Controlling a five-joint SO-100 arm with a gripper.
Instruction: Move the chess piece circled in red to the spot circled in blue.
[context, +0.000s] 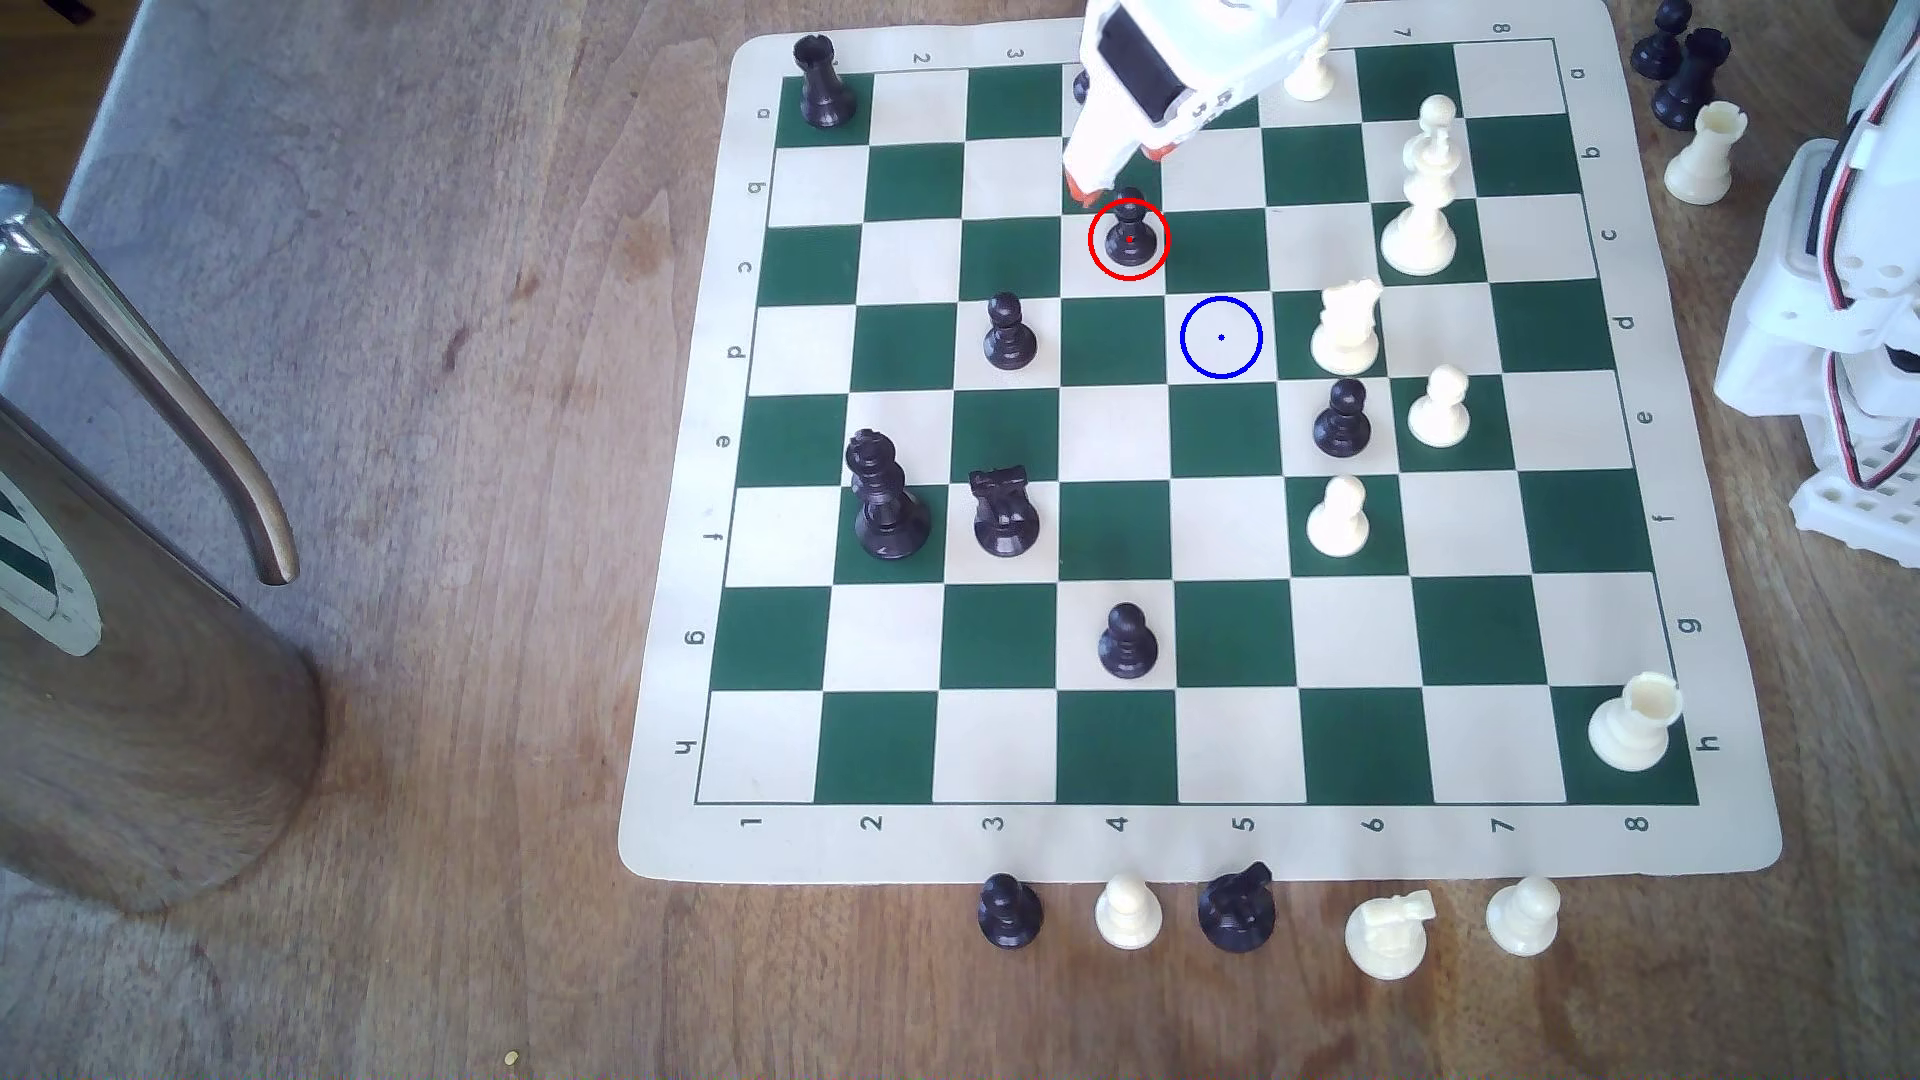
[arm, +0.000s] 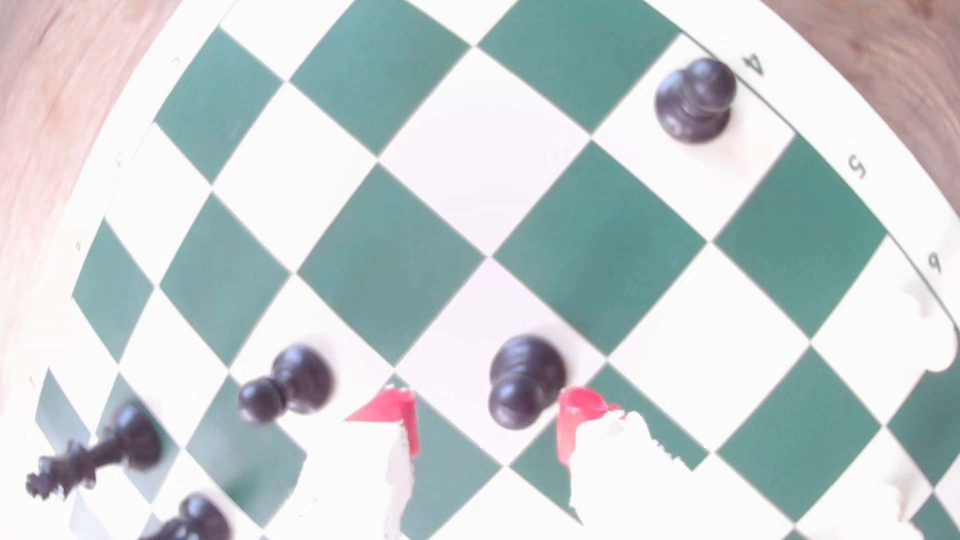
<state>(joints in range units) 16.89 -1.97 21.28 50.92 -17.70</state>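
The chess piece circled in red (context: 1129, 237) is a glossy black pawn standing upright on a cream square of the green-and-cream board mat (context: 1195, 841). My white gripper (context: 1107, 185) with orange-red tips hangs just behind and above it. In the wrist view the pawn (arm: 524, 379) has its round head between the red fingertips (arm: 576, 415), close to one of them, and my gripper (arm: 483, 413) stands open around it. The spot circled in blue (context: 1221, 336) is a bare cream square one step diagonally from the pawn, toward the exterior view's right and nearer the camera.
Around the blue spot stand a white knight (context: 1345, 327), a black pawn (context: 1340, 417) and another black pawn (context: 1008, 332). A tall white piece (context: 1423, 197) stands at the back right. A metal jug (context: 135, 623) sits left of the mat. The arm's base (context: 1849, 312) is at the right.
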